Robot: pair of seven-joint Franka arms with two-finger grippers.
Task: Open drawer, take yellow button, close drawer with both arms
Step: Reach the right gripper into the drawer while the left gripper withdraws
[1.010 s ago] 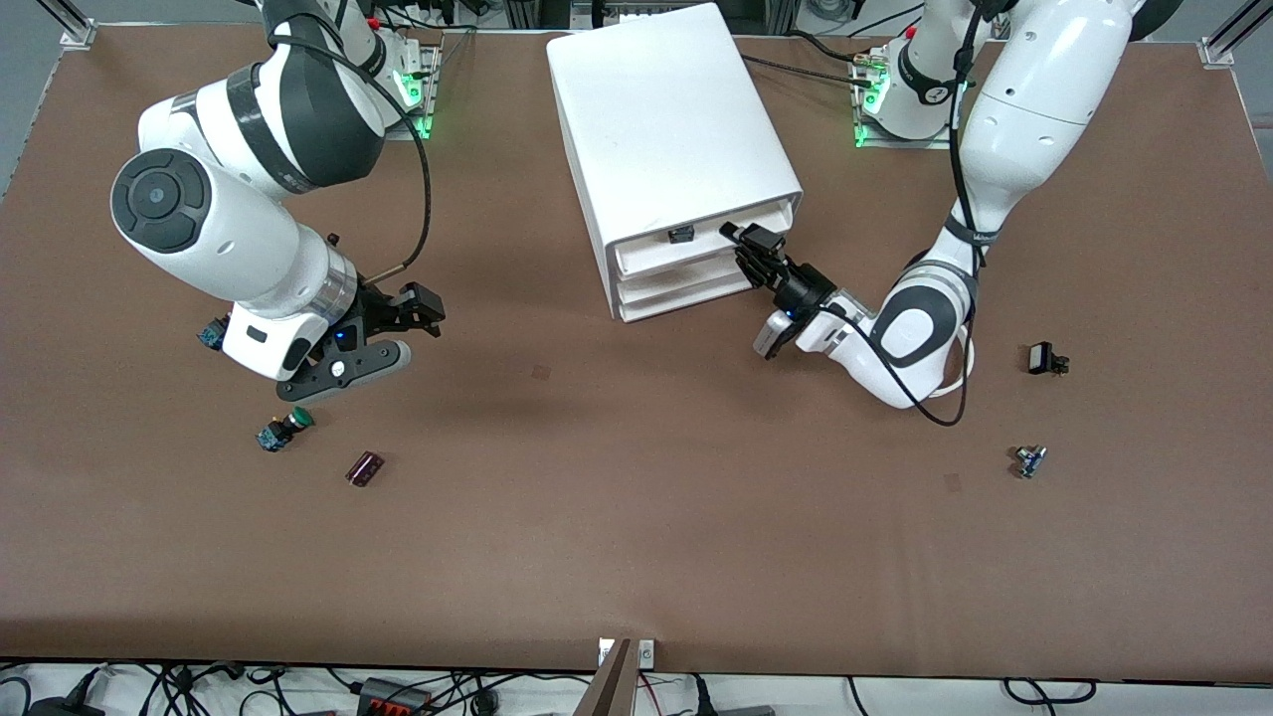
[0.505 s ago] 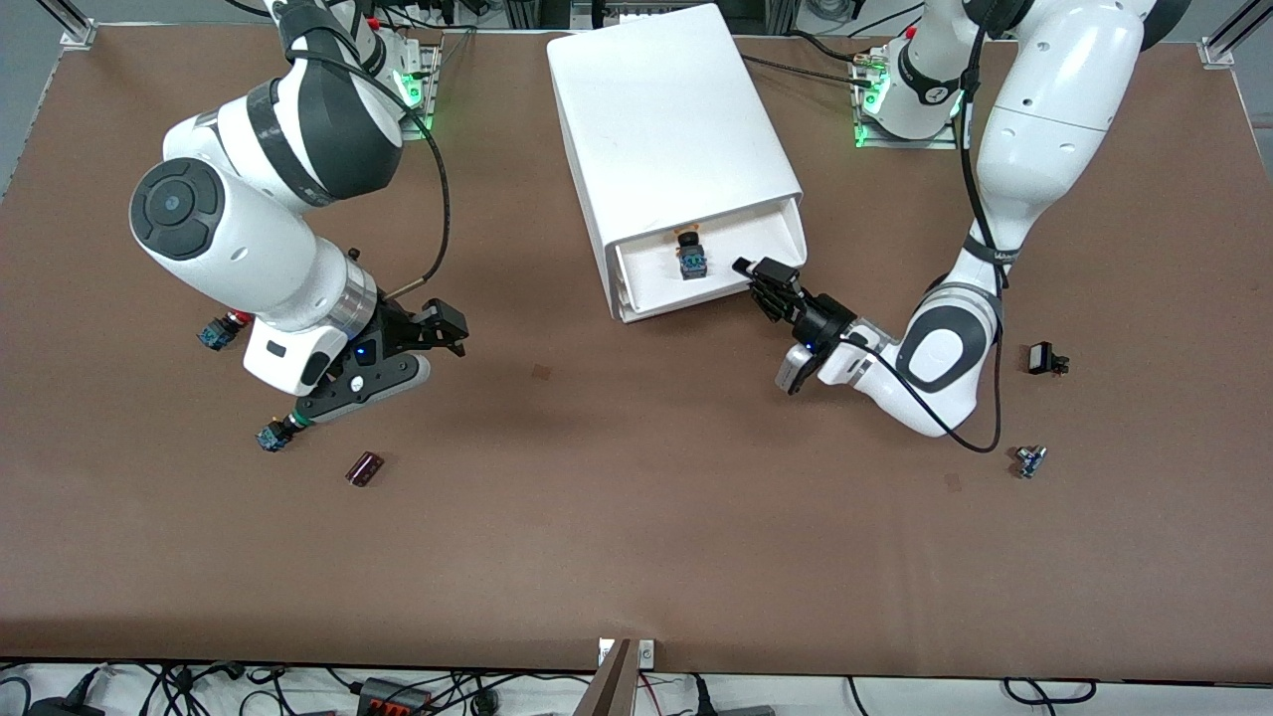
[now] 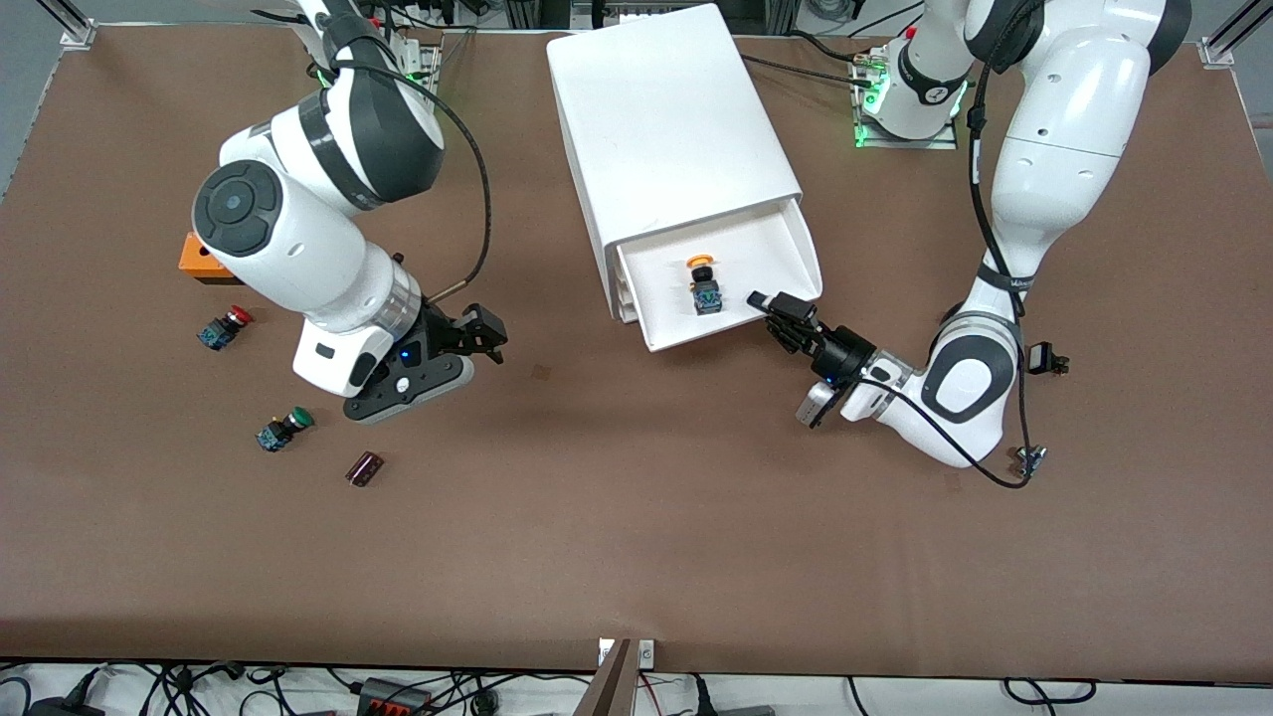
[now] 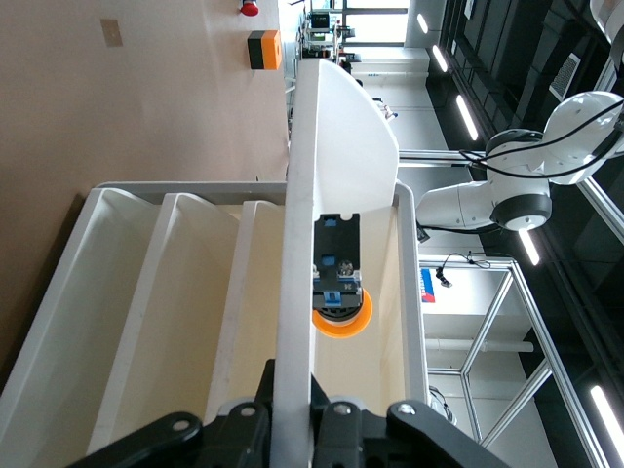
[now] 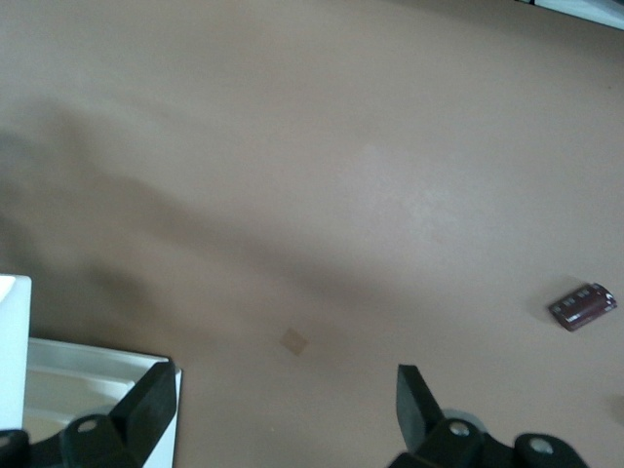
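Observation:
The white cabinet stands at the middle of the table's robot side. Its top drawer is pulled well out. The button, with its yellow-orange cap, stands inside the drawer and also shows in the left wrist view. My left gripper is shut on the drawer's front wall at the corner toward the left arm's end; in the left wrist view the wall runs between the jaws. My right gripper is open and empty over bare table beside the cabinet, as its wrist view shows.
Toward the right arm's end lie an orange block, a red-capped button, a green-capped button and a dark red component. Two small parts lie near the left arm's elbow.
My left gripper has pulled the top drawer out toward the front camera, and the button has come into sight. My right arm has moved toward the cabinet.

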